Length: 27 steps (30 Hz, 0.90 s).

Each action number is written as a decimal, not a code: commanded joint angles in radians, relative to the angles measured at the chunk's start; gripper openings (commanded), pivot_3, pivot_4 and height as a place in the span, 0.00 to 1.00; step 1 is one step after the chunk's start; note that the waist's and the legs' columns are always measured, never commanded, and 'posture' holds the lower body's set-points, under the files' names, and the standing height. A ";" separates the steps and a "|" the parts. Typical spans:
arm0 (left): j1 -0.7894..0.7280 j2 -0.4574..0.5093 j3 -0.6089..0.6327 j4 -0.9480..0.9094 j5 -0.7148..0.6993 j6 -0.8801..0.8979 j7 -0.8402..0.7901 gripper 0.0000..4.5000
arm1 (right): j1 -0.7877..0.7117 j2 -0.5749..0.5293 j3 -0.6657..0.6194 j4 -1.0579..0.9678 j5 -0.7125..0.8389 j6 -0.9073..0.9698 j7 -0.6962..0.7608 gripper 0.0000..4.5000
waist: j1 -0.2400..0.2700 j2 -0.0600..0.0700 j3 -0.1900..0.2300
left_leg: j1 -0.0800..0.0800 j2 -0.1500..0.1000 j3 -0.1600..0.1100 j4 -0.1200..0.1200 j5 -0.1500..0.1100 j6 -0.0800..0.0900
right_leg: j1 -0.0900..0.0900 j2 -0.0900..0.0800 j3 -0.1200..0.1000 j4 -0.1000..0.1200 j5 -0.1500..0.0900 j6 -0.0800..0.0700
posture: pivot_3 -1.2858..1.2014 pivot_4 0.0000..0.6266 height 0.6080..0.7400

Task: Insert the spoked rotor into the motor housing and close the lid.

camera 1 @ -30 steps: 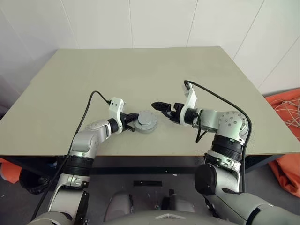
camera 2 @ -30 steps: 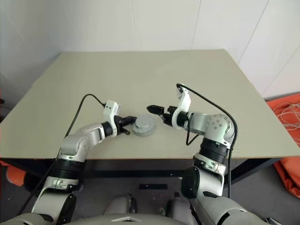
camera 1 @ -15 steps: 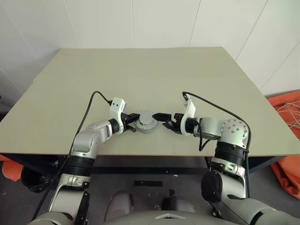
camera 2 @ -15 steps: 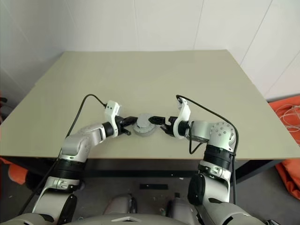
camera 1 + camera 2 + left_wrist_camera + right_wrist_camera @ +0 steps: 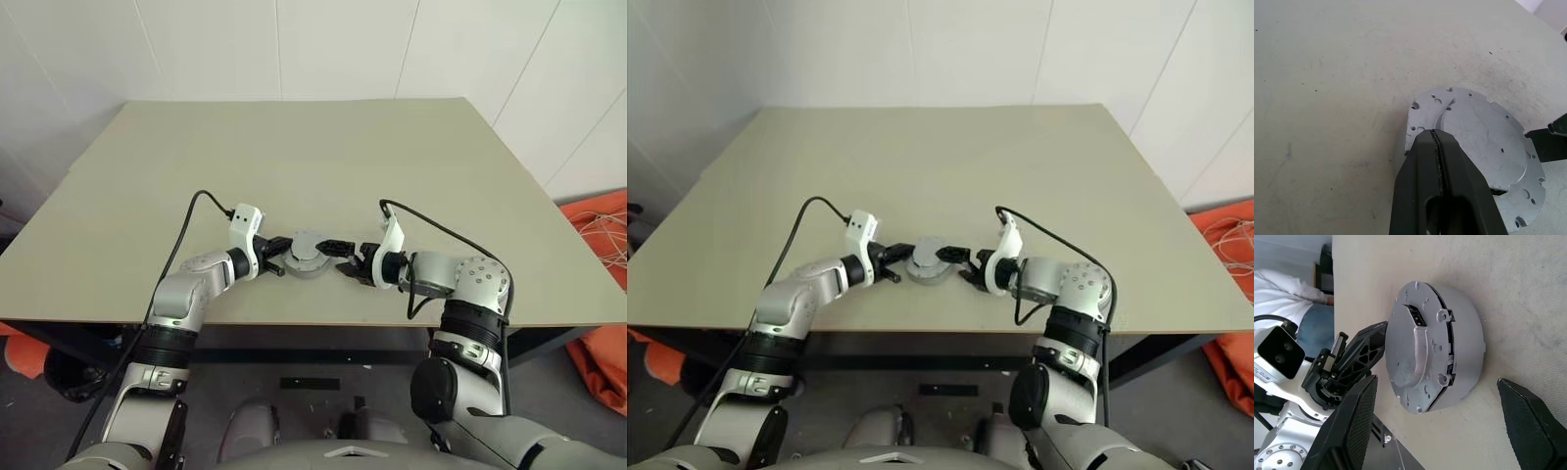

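With the lid (image 5: 1422, 345) sitting on the motor housing (image 5: 1464, 357) mid-bench (image 5: 294, 157), my left jaws (image 5: 1437, 147) rest clenched on its rim and my right jaws (image 5: 338, 257) gape around it, ready to seat it.

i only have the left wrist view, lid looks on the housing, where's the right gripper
Observer: The right gripper is at the far side of the motor housing from the left gripper, fingers spread wide.
Operator: is it gripping anything
Observer: No. In the right wrist view its fingers stand apart from the housing on both sides, with bare table between.
Operator: lid seated flat?
Observer: The lid lies on the housing's top, with a dark seam along one edge; I cannot tell whether it is fully seated.
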 commanded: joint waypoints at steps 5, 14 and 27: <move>0.008 -0.002 -0.016 -0.018 -0.001 0.003 -0.005 0.00 | -0.030 0.064 -0.058 0.018 -0.060 -0.004 -0.011 0.99 | -0.001 0.000 0.000 | 0.000 0.000 0.000 -0.001 0.001 -0.001 | 0.000 0.000 0.000 0.000 0.000 0.000 | 0.52 0.00 1.00; 0.010 0.001 -0.014 -0.024 -0.004 0.009 -0.002 0.00 | -0.065 0.125 -0.106 0.033 -0.097 -0.028 -0.014 0.99 | -0.001 0.000 0.000 | 0.002 0.000 0.000 -0.002 0.002 -0.003 | 0.001 0.000 0.000 0.000 -0.002 0.003 | 0.52 0.00 1.00; 0.012 0.004 -0.015 -0.026 -0.005 0.011 -0.001 0.00 | -0.094 0.181 -0.109 0.098 -0.064 -0.098 -0.037 0.99 | -0.002 0.000 0.000 | 0.009 0.000 0.000 -0.004 0.004 -0.007 | 0.005 0.000 0.000 0.000 -0.004 0.008 | 0.52 0.00 1.00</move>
